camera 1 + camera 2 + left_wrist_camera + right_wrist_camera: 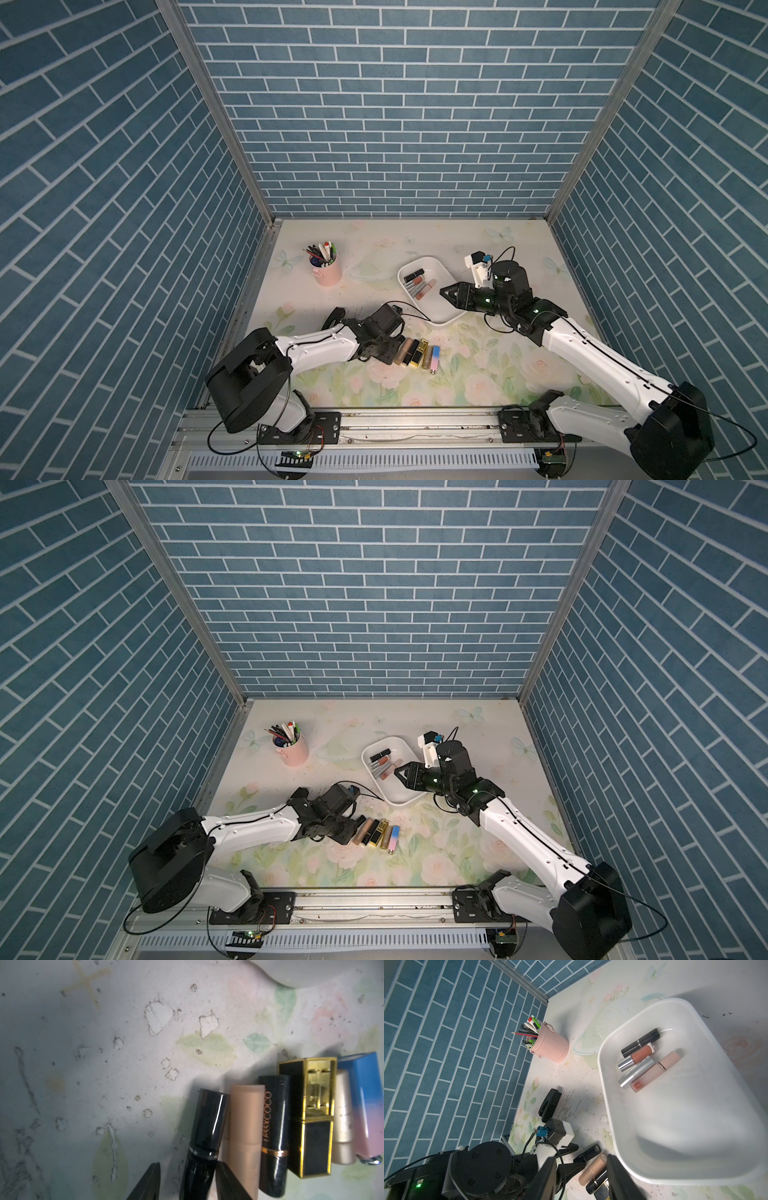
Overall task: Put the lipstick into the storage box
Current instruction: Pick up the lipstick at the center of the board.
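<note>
Several lipsticks lie side by side on the floral mat [419, 353]. The leftmost is a glossy black lipstick [207, 1122], which also shows in the right wrist view [588, 1153]. My left gripper [189, 1164] is low over the mat and straddles its base. One finger [226, 1180] touches it, and a gap remains at the other finger [149, 1180]. The white storage box [436, 309] sits behind the row and holds several lipsticks [645, 1057] at its far end. Over the box's near right rim, my right gripper [444, 295] hovers open and empty.
A pink pen cup [327, 270] full of pens stands at the back left. Beside the black lipstick lie a tan tube [245, 1126], a black one [274, 1126], a black-and-gold case [311, 1118], a champagne tube [342, 1118] and a blue-pink tube [365, 1105].
</note>
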